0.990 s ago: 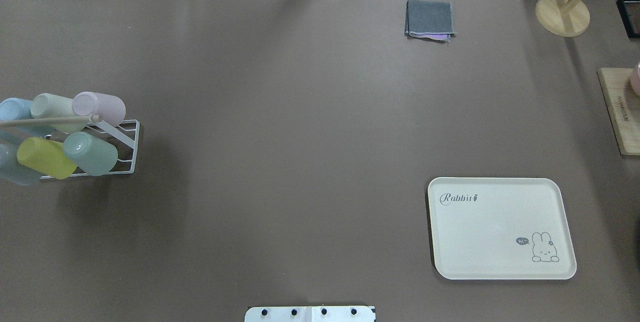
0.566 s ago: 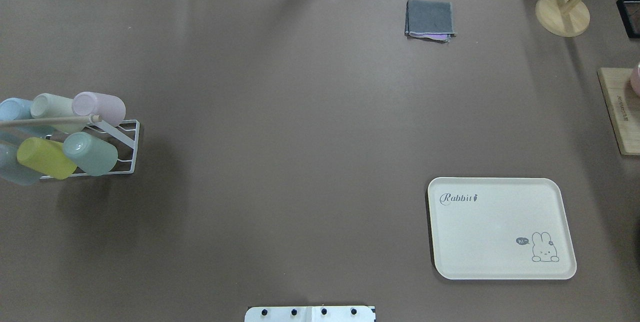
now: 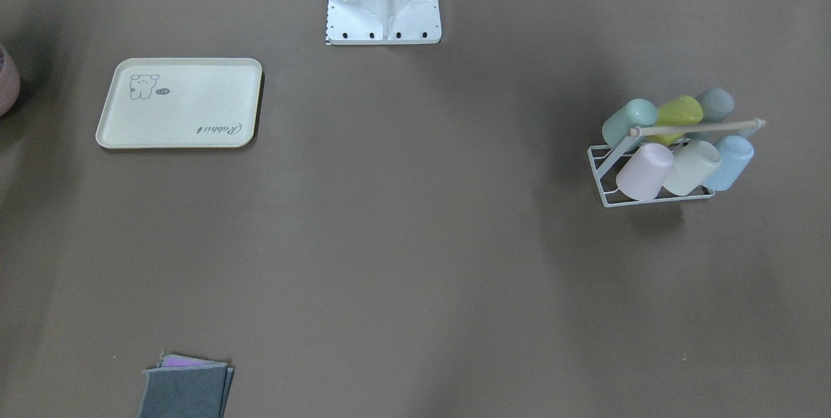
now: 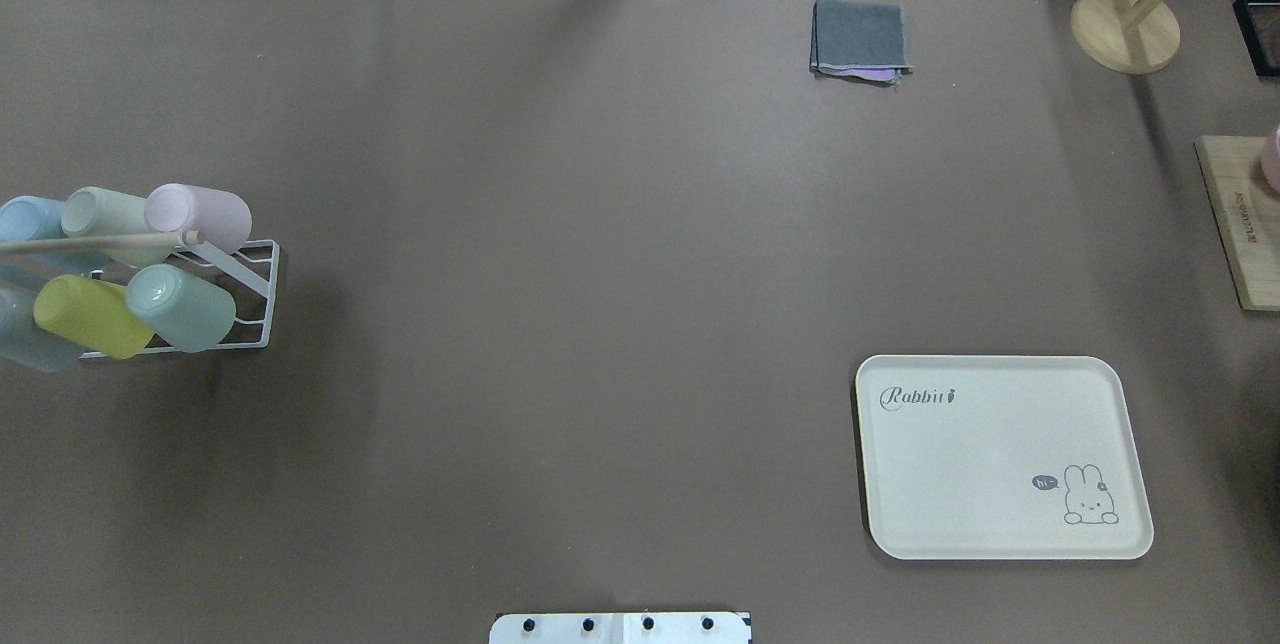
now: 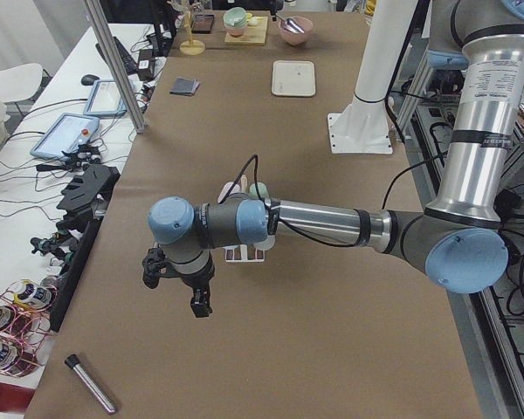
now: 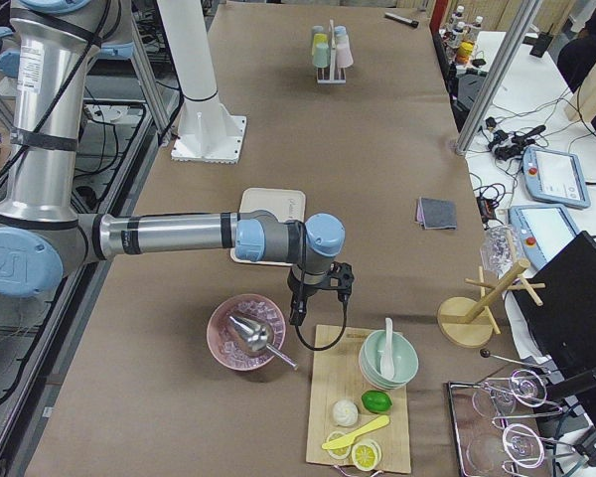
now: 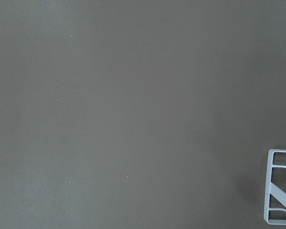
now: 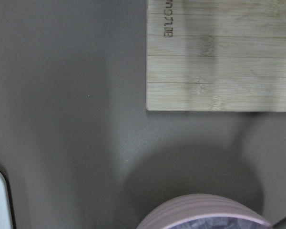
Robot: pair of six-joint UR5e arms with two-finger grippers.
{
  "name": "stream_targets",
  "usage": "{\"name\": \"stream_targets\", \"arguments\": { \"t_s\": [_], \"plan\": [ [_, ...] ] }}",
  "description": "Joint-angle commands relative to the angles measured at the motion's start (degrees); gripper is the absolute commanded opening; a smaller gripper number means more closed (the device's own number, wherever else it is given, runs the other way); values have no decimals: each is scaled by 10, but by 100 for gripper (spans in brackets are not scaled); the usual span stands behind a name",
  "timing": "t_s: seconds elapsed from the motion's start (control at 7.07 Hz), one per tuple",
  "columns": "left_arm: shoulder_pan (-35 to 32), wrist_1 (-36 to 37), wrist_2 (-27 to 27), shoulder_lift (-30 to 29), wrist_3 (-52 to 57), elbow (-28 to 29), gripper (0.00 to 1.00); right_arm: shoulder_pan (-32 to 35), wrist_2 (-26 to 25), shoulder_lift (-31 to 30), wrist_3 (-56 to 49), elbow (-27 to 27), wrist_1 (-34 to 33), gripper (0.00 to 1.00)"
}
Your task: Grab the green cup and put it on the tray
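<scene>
The green cup [image 4: 180, 307] is a pale mint tumbler lying tilted at the near right end of a white wire rack [image 4: 255, 294] at the table's left; it also shows in the front-facing view [image 3: 628, 121]. The cream tray [image 4: 980, 464] with the "Rabbit" script lies flat and bare at the near right, seen too in the front-facing view [image 3: 188, 106]. My left gripper [image 5: 175, 288] hangs over the table beyond the rack, seen only from the side. My right gripper [image 6: 318, 298] hangs between the tray and a wooden board. Both are open.
The rack also holds yellow-green [image 4: 92, 316], grey-green, pink [image 4: 198, 216], cream and blue cups under a wooden rod. A folded grey cloth [image 4: 860, 37] lies at the far side. A wooden board [image 4: 1240, 224], a pink bowl [image 6: 246, 333] and a wooden stand [image 4: 1125, 29] sit at the right end.
Nothing on the table has moved. Only the soft shadows near the rack and at the right edge have shifted a little.
</scene>
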Motion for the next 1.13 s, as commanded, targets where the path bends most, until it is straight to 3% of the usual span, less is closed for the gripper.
{"name": "stream_targets", "arguments": {
  "t_s": [0.0,0.28,0.42,0.71,0.99],
  "plan": [
    [0,-20,0,-5,-1,-13,98,-33,2,-2,79,28,21,100],
    [-2,-15,0,-1,-5,-55,98,-45,4,-3,118,54,12,100],
    [-1,3,-1,22,-8,-109,98,-73,5,-4,202,77,14,100],
    [2,23,-3,46,-55,-169,98,-126,1,-26,245,115,22,100],
    [20,23,-4,59,-98,-209,98,-168,-12,-58,245,117,91,100]
  ]
}}
